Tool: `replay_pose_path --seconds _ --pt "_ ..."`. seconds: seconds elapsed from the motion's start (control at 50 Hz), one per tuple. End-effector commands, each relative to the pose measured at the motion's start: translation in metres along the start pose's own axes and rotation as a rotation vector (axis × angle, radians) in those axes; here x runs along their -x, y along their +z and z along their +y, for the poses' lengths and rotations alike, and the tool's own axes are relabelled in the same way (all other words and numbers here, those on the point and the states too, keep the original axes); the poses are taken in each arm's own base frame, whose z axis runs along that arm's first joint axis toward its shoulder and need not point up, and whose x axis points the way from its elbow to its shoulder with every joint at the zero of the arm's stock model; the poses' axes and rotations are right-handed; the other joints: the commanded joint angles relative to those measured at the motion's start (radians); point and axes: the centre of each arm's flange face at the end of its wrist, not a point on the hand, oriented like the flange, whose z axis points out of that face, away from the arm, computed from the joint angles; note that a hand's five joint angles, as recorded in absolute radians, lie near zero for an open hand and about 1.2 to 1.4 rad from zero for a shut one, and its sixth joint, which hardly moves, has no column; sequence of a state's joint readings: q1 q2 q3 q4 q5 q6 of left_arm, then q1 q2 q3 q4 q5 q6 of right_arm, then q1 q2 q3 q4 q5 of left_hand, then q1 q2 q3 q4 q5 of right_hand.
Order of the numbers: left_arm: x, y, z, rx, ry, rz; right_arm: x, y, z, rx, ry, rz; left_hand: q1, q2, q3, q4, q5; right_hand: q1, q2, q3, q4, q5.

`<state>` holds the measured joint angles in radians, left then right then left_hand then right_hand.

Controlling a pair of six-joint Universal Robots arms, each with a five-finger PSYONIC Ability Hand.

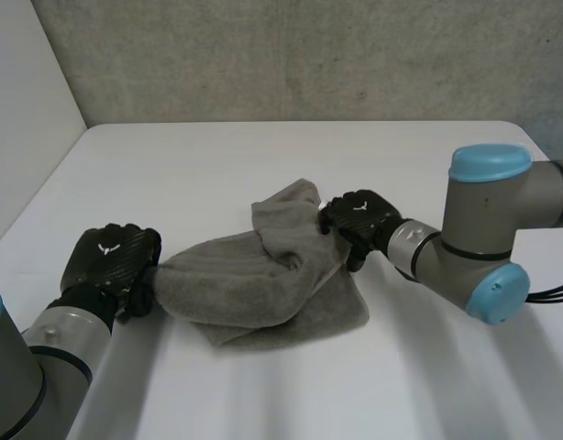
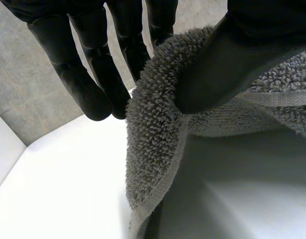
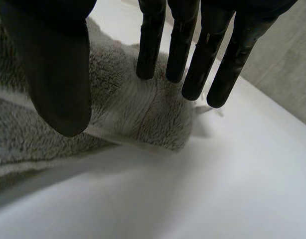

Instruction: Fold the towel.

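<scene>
A grey towel [image 1: 263, 284] lies bunched and partly doubled over in the middle of the white table [image 1: 263, 156]. My left hand [image 1: 112, 258] is at the towel's left end. Its own wrist view shows the towel's edge [image 2: 158, 149] pinched between the thumb [image 2: 228, 59] and the fingers [image 2: 88, 74]. My right hand [image 1: 359, 218] is at the right end of the towel. In the right wrist view its fingers [image 3: 193, 59] are straight and stand apart from the thumb [image 3: 53, 64], just over the towel's folded corner [image 3: 123, 109], which rests on the table.
A grey wall runs behind the table's far edge [image 1: 300, 122]. Bare white tabletop surrounds the towel on the far side, the right and the near side. My right arm [image 1: 483, 238] reaches in from the right.
</scene>
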<state>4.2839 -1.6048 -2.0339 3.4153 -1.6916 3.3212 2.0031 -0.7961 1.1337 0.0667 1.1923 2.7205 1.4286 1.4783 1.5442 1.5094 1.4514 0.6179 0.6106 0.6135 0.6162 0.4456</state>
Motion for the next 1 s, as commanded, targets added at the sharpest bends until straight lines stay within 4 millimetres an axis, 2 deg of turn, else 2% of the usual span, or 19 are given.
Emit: replay_pose_path --seconds 0.02,0.16,0.18,0.2,0.24,0.32,0.34,0.58,0.62,0.82,0.92,0.96,1.0 --pt "-0.001 -0.001 0.003 0.008 0.001 0.011 0.002 0.013 0.013 -0.006 -0.006 0.004 -0.032 -0.082 -0.148 -0.113 -0.23 0.034 0.041 0.038 0.035 0.031" --pt "-0.001 -0.001 0.004 0.011 0.001 0.014 0.006 0.022 0.016 -0.032 -0.022 0.022 -0.032 -0.082 -0.148 -0.113 -0.23 0.08 0.088 0.085 0.082 0.078" --pt "-0.001 -0.001 0.004 0.011 0.001 0.014 0.007 0.023 0.016 -0.037 -0.024 0.021 -0.032 -0.082 -0.148 -0.113 -0.23 0.203 0.21 0.207 0.204 0.201" --pt "-0.001 -0.001 0.004 0.009 -0.001 0.013 0.007 0.023 0.016 -0.037 -0.024 0.021 -0.032 -0.082 -0.148 -0.113 -0.23 0.204 0.211 0.208 0.206 0.202" --pt "-0.001 -0.001 0.003 0.009 -0.001 0.013 0.008 0.024 0.013 -0.058 -0.025 0.024 -0.032 -0.082 -0.148 -0.113 -0.23 0.499 0.506 0.503 0.501 0.497" --pt "-0.001 0.0 0.002 0.005 -0.001 0.012 0.008 0.025 0.01 -0.077 -0.032 0.029 -0.032 -0.082 -0.148 -0.113 -0.23 0.647 0.654 0.651 0.648 0.645" --pt "-0.001 0.0 0.002 0.003 -0.002 0.011 0.008 0.025 0.01 -0.08 -0.033 0.027 -0.032 -0.082 -0.148 -0.113 -0.23 0.761 0.768 0.765 0.762 0.758" --pt "0.003 0.002 0.0 -0.002 -0.005 -0.002 0.009 0.024 0.008 -0.08 -0.032 0.025 -0.032 -0.082 -0.148 -0.113 -0.23 0.778 0.786 0.783 0.78 0.776" --pt "0.004 0.003 0.0 -0.002 -0.007 -0.009 0.01 0.022 0.011 -0.067 -0.027 0.021 -0.032 -0.082 -0.148 -0.113 -0.23 0.411 0.418 0.416 0.413 0.409" --pt "0.006 0.004 0.002 0.001 -0.01 -0.006 0.014 0.022 0.019 -0.045 -0.017 0.01 -0.032 -0.082 -0.148 -0.113 -0.23 0.377 0.385 0.382 0.379 0.375" --pt "0.006 0.005 0.001 -0.001 -0.011 -0.006 0.014 0.024 0.021 -0.046 -0.002 0.01 -0.032 -0.082 -0.148 -0.113 -0.23 0.489 0.496 0.493 0.49 0.487" --pt "0.006 0.005 0.0 -0.004 -0.011 -0.007 0.014 0.025 0.018 -0.058 0.04 0.007 -0.032 -0.082 -0.148 -0.113 -0.23 0.777 0.784 0.781 0.779 0.775" --pt "0.006 0.005 0.0 -0.005 -0.011 -0.006 0.013 0.025 0.014 -0.071 0.065 0.008 -0.032 -0.082 -0.148 -0.113 -0.23 0.778 0.786 0.783 0.78 0.776"
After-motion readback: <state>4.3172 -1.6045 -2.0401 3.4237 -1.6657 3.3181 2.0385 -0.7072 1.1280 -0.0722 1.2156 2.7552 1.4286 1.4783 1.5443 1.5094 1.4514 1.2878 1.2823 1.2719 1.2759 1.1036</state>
